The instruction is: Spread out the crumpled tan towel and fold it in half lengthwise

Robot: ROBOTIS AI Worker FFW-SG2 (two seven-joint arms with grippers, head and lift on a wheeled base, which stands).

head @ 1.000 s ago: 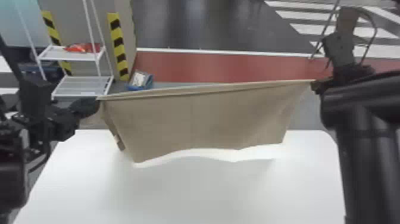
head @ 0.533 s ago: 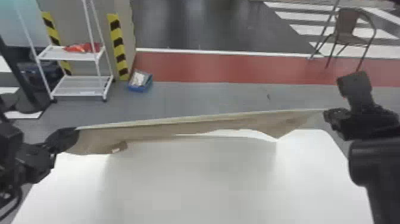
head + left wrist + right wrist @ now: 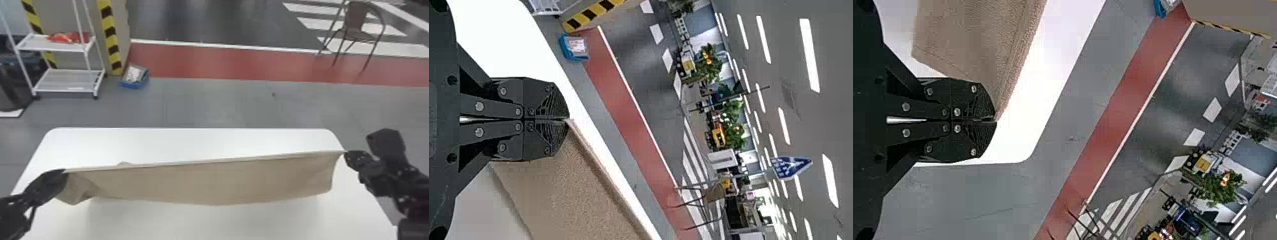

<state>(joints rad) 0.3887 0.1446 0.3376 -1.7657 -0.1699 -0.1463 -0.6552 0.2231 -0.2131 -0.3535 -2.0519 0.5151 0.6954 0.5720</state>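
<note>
At the table's left side, the left gripper (image 3: 567,119) is pinched shut on one corner of the towel; at the table's right edge, the right gripper (image 3: 995,120) is clamped on another. Between them the towel (image 3: 217,182) hangs over the table (image 3: 191,143), its top edge pulled taut; whether its lower edge touches the table, I cannot tell. The spreading looks mostly done, though a fold remains near the left corner. Laying it flat and folding it lengthwise seem left. Beyond the table stands a chair (image 3: 362,34).
</note>
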